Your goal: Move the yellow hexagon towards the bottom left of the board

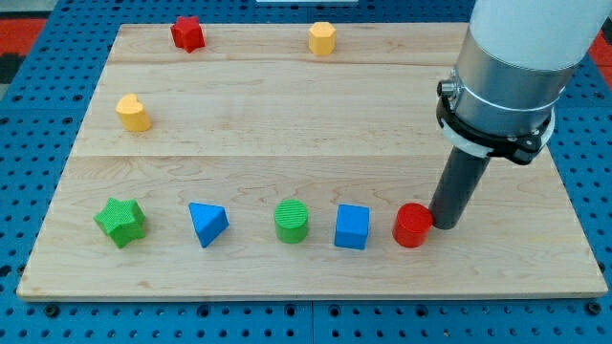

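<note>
The yellow hexagon (322, 38) stands near the view's top edge of the wooden board (287, 115), a little right of centre. My tip (444, 225) is far from it, at the view's lower right, touching or almost touching the right side of the red cylinder (412, 225). The rod rises from there to the large white and grey arm body at the view's top right.
A row along the view's bottom holds a green star (120, 222), a blue triangle (207, 224), a green cylinder (291, 221) and a blue cube (352, 226). A yellow heart-shaped block (133, 113) sits at the left. A red star (187, 33) sits at the top left.
</note>
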Robot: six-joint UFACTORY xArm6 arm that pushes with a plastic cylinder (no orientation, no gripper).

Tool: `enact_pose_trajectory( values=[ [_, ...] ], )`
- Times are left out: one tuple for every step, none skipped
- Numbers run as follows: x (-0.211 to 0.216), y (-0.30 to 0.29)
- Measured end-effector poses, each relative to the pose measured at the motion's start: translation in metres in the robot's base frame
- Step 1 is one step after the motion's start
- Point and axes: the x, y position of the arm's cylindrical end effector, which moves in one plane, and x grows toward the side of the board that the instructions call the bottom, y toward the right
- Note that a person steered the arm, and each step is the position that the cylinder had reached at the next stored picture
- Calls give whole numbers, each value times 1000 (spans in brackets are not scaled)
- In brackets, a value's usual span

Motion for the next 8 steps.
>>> enact_pose_trajectory(
  values=[
    [8, -3],
    [17, -5],
    [17, 7],
    [-29, 60],
    [-65, 75],
    [-102, 75],
    [-153, 75],
    [-207, 75]
  ],
)
